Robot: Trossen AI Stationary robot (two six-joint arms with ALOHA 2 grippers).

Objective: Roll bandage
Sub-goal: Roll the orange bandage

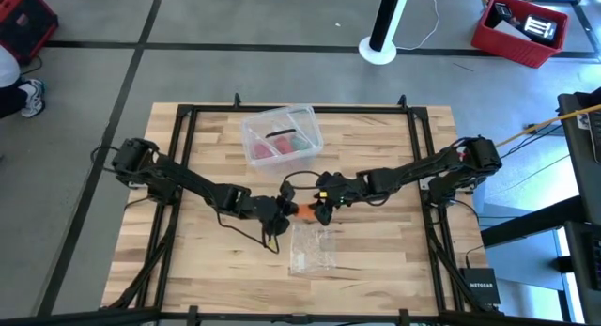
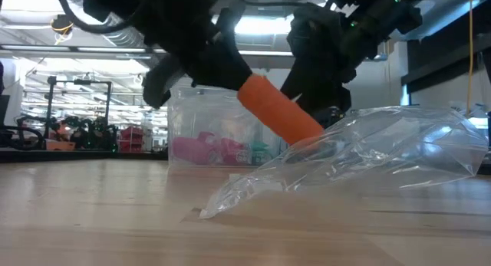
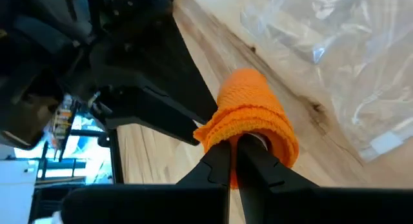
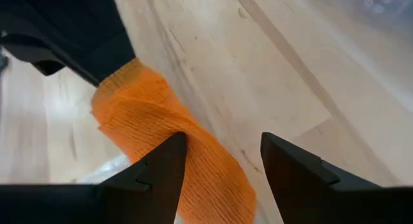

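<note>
The orange bandage (image 1: 304, 211) is a stubby roll at the table's middle, tilted in the low view (image 2: 280, 109). My left gripper (image 1: 285, 211) is shut on its higher end, toward the table's left. My right gripper (image 1: 322, 211) is open at the roll's other end. In the right wrist view the roll (image 4: 142, 114) lies beside one finger (image 4: 164, 162), and the gap (image 4: 222, 153) is partly bare. The roll's lower end goes behind the clear wrapper (image 2: 368, 147). My left gripper (image 3: 233, 146) pinches the wound layers at the roll's end (image 3: 222, 130) between its two fingers. A sliver of orange shows between them. The fingers lie along the roll, coming from the table's left. The roll (image 3: 255, 108) sticks out past the fingertips, tilted, its far end lower. My right gripper has one finger next to the roll's side (image 4: 187, 143); I cannot tell whether it touches.
A crumpled clear plastic wrapper (image 1: 312, 246) lies just near of the grippers. A clear plastic box (image 1: 282, 138) with red and green contents stands toward the far edge. Bare wood lies to the left and right of the middle.
</note>
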